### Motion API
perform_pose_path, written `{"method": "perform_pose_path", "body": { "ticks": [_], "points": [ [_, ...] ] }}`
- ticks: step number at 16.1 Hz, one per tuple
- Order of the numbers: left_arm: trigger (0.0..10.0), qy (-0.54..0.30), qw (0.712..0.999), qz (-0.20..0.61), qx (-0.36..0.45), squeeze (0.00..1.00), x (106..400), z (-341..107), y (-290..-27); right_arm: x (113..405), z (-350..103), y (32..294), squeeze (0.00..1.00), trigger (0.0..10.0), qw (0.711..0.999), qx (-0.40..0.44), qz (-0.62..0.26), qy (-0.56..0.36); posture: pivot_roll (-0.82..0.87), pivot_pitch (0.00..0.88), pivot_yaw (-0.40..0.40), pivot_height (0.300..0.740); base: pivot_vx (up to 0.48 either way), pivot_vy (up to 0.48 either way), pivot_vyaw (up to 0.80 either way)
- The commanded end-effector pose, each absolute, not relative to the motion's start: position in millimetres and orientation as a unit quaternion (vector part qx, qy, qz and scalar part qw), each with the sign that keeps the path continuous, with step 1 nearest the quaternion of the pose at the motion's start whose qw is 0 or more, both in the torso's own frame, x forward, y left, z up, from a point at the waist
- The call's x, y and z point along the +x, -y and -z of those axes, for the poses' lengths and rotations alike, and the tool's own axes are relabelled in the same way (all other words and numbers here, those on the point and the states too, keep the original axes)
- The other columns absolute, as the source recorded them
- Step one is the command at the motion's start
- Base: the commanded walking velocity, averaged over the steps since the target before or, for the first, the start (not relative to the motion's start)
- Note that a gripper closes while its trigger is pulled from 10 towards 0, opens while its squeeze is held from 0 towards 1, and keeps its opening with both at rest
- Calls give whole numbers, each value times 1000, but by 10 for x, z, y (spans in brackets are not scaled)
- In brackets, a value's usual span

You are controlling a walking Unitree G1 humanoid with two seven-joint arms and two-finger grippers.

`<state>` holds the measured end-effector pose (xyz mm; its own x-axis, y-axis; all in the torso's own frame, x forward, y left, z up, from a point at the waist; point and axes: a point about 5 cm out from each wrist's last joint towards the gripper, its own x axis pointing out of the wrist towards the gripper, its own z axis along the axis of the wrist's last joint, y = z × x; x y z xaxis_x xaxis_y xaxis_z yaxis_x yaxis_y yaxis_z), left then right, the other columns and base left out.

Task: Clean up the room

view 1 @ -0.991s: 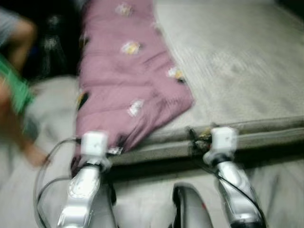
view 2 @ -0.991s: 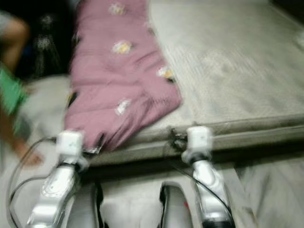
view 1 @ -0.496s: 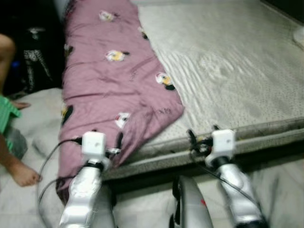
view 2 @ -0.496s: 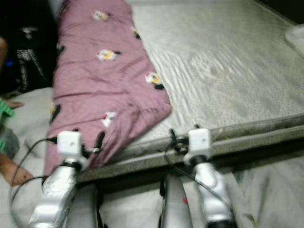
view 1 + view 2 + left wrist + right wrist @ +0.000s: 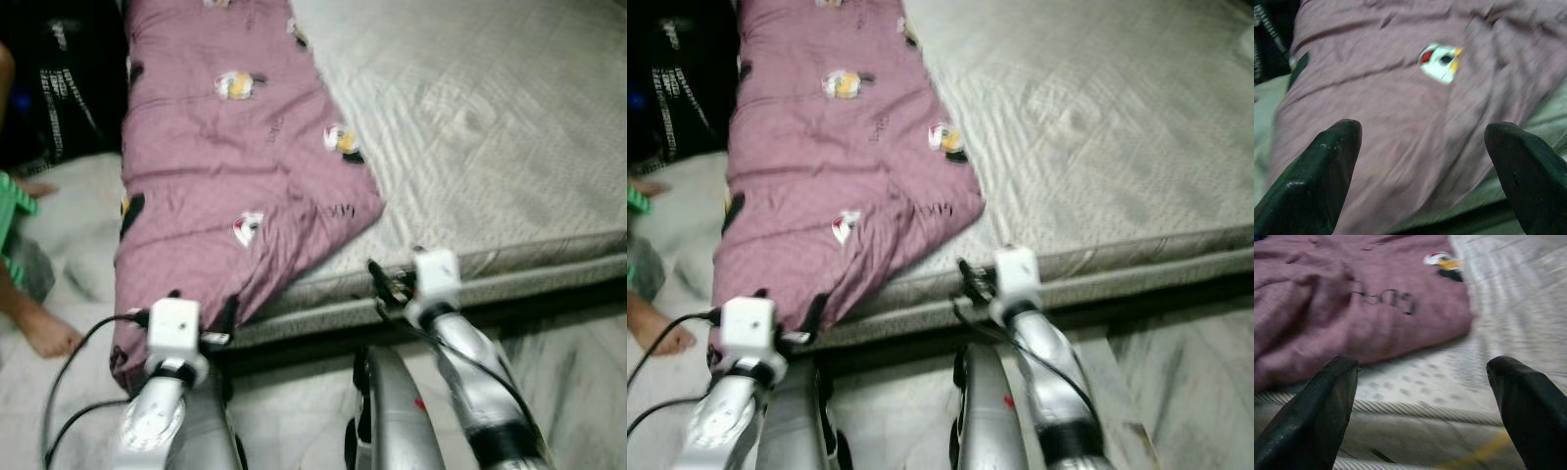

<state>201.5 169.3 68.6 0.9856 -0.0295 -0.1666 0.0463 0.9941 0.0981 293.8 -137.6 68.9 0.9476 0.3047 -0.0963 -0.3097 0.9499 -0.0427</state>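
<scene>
Facing you since a second ago: mauve quilted blanket with cartoon prints [image 5: 230,166] at 11 o'clock, overhanging grey mattress [image 5: 490,127]. Left gripper [image 5: 1422,166] wide open, just before blanket's hem; right gripper [image 5: 1422,396] wide, at mattress edge. Grasp next, likely.

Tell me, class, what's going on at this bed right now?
The robot stands at the foot of the mattress, both arms raised toward it. The left gripper is open and aimed at the pink blanket, which lies along the mattress's left side and hangs over its edge. The right gripper, also open, points at the blanket's corner by the mattress edge. Neither holds anything yet. A person's foot rests on the floor to the left.
</scene>
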Motion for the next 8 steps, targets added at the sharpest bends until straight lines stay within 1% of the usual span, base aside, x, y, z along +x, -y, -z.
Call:
{"method": "perform_pose_path", "body": {
  "ticks": [1,2,6,7,8],
  "points": [
    [10000,-83,994,-1,68,0,1958,-751,-1794,3032,-776,1108,0,10000,978,-11,-205,-38,139,259,-10,567,0,0,0],
    [10000,-82,993,-22,83,0,1907,-802,-1876,3136,-894,894,0,10000,971,8,-238,-28,162,271,-11,567,0,0,0],
    [10000,-97,983,-101,122,0,1695,-910,-2164,3316,-988,560,0,10000,954,51,-291,-45,236,317,-11,567,0,0,0],
    [10000,-101,982,-105,123,0,1670,-905,-2183,3327,-1001,508,0,10000,950,58,-302,-48,241,320,-11,567,0,0,0],
    [10000,-111,981,-106,122,0,1624,-908,-2191,3372,-1059,349,0,10000,940,65,-331,-54,253,324,-7,567,0,0,0]
  ]
}}
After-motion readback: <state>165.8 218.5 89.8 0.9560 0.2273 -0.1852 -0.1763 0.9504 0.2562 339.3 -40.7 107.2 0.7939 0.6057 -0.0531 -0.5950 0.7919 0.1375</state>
